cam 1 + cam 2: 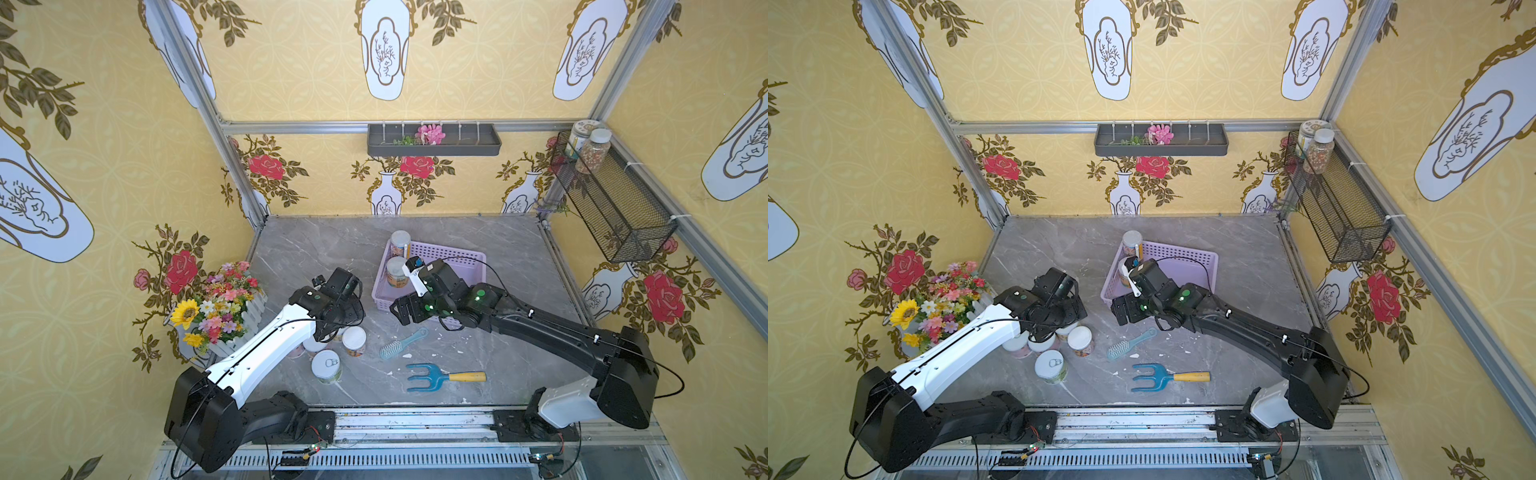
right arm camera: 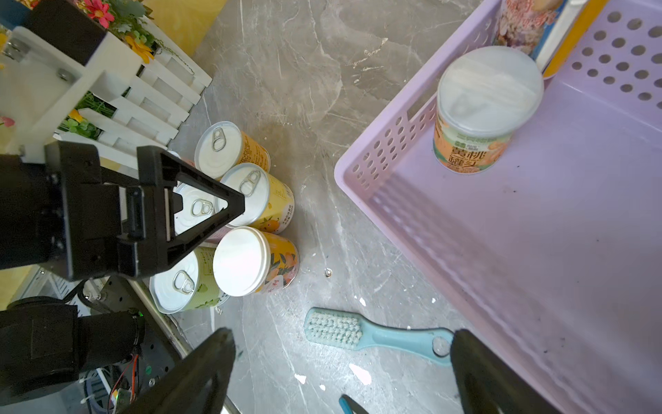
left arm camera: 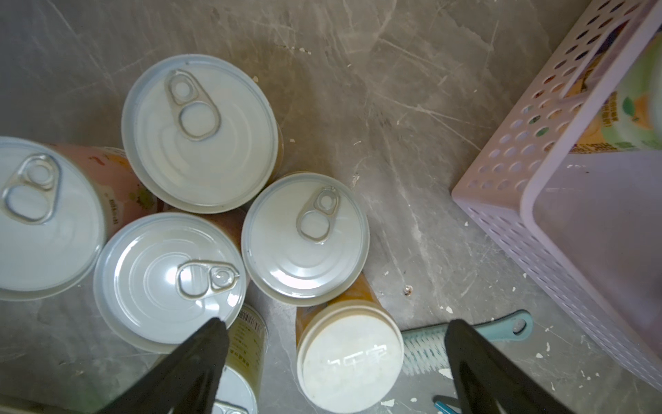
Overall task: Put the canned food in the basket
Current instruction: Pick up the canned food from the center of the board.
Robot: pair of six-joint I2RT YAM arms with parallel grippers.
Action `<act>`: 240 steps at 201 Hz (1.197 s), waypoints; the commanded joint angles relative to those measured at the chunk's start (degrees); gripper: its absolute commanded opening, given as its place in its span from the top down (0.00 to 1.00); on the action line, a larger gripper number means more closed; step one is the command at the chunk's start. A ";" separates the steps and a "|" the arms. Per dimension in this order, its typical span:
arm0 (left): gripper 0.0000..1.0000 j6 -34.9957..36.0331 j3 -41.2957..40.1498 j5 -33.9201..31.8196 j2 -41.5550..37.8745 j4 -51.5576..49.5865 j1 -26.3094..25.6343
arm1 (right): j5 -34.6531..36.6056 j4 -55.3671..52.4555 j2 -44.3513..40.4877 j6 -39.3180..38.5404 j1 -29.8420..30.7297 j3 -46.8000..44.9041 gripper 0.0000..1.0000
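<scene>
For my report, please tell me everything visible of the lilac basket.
The lilac basket is shallow, rectangular and plastic-looking, with round-holed walls and a handle slot. It lies flat on the grey marble-look table. A tall can and a shorter can stand upright inside, at one end; the floor elsewhere is bare, with dark specks.

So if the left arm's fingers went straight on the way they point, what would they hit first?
Most likely the plain white-lidded can; it lies straight ahead, between the left gripper's open fingers. How far off is hard to tell.
</scene>
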 commanded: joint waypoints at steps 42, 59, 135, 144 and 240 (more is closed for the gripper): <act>0.00 -5.71 0.61 0.55 4.53 -3.69 -7.49 | -8.37 1.45 -7.20 2.82 -6.16 -6.73 0.03; 0.00 -6.90 0.62 0.46 5.36 -4.13 -8.71 | -14.17 1.98 -9.27 2.04 -9.34 -8.58 0.03; 0.00 -8.00 -0.33 0.73 9.26 -3.75 -10.64 | -14.77 -3.21 -14.77 -1.42 -13.01 -10.82 0.03; 0.02 -8.04 -0.36 0.50 9.61 -3.56 -10.64 | -14.51 -3.20 -15.07 -1.30 -13.04 -10.78 0.03; 0.13 -7.78 -0.52 -1.06 13.15 -1.02 -10.59 | -13.89 -5.18 -15.52 -1.56 -13.04 -8.76 0.03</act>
